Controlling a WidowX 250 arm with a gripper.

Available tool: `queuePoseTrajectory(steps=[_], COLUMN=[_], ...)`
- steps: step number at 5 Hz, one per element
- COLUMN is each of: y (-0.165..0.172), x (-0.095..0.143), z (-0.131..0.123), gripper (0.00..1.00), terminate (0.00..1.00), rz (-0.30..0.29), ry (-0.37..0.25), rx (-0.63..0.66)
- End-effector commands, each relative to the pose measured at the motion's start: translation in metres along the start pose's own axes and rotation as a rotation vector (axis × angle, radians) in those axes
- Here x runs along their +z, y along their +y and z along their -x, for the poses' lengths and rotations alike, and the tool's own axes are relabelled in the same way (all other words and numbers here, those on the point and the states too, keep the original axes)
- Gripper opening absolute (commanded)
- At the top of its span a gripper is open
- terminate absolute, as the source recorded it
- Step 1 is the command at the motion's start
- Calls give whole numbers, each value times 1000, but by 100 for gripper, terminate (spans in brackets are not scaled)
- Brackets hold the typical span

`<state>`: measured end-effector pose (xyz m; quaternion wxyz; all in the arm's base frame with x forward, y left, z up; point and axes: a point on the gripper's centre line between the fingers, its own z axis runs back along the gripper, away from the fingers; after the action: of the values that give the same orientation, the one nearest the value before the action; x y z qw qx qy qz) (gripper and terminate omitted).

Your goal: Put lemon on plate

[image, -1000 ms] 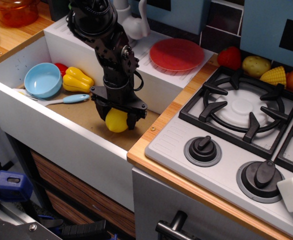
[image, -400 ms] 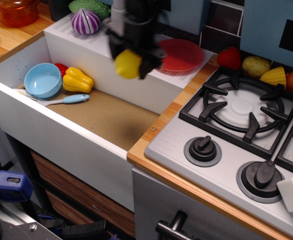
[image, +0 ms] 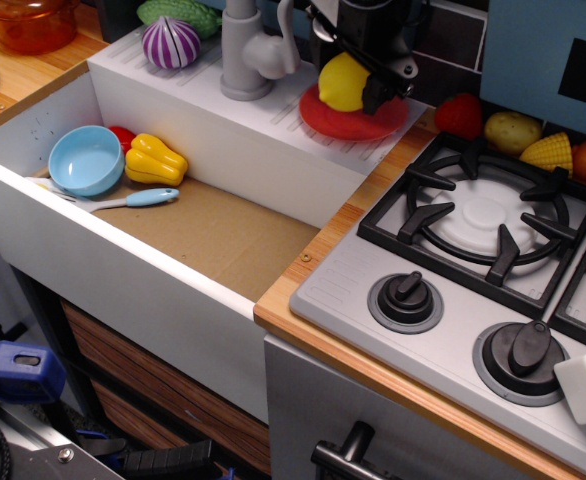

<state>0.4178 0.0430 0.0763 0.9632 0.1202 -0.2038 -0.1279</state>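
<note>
Nearest the camera, the stove [image: 473, 270] knobs and burner grate are sitting at right, and the sink basin [image: 223, 235] is lying at left with its brown floor bare in the middle. At the far left of the basin I am seeing the light blue bowl [image: 85, 159], a blue-handled utensil [image: 133, 200] and the yellow bell pepper [image: 153, 160]; none of these are mine.

Farther back, on the white ledge, the red plate [image: 358, 122] is showing except for its middle and back. The gripper [image: 358, 85] is hanging directly over it, jaws closed around the lemon [image: 342, 82], one dark finger crossing the lemon's right side. I cannot tell whether the lemon is touching the plate or riding just above it.

Handling, my judgement: smooth, hard, light plastic, so slippery, and likely to roll on a flat plate if dropped. The hold across the oval's widest part looks right. I am planning to lower until contact, then open slowly.

Beyond, the grey faucet [image: 248, 50] and purple onion [image: 170, 43] are standing on the far ledge.
</note>
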Motion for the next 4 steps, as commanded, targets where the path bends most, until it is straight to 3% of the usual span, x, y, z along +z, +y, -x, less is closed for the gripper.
queuePoseTrajectory(steps=[1,2,4], y=[22,29,29], x=[-1,-7,-7], z=[-31,-34,-34], gripper=[0,100,100], terminate=[0,0,0], rz=[-4,-4,-4], ry=[-116,-165,-165], rx=[-113,-185,-185])
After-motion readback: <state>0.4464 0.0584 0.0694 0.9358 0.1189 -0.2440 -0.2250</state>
